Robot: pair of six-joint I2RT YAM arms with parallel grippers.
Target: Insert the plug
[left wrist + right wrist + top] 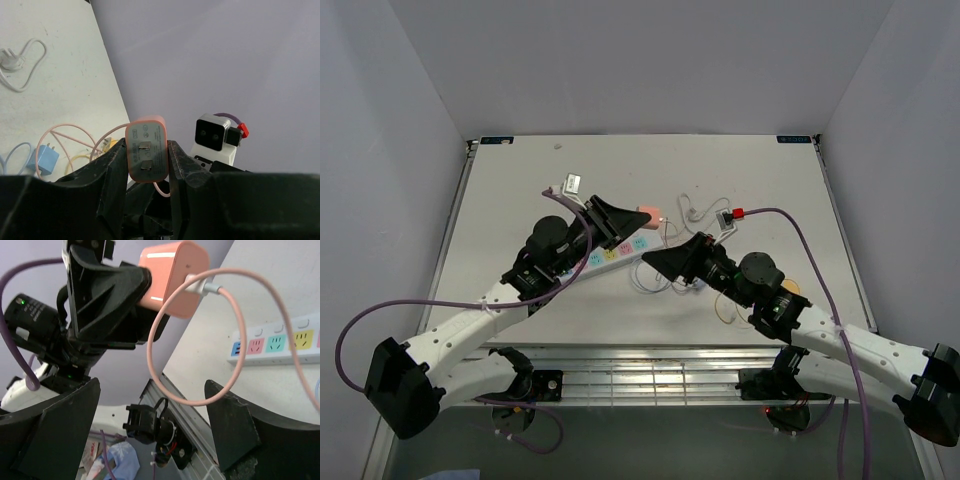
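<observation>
The white surface (520, 190) carries the power strip (620, 250). Beside the strip the right fingers (230, 425) hang spread and empty. High above the table, near one end of the strip, the left fingers (112, 175) clamp the pink plug (146, 150), with its prongs toward the wrist camera. The prongs likely need turning toward a socket, squaring up, then a straight press, keeping the cable (217, 288) slack.
</observation>
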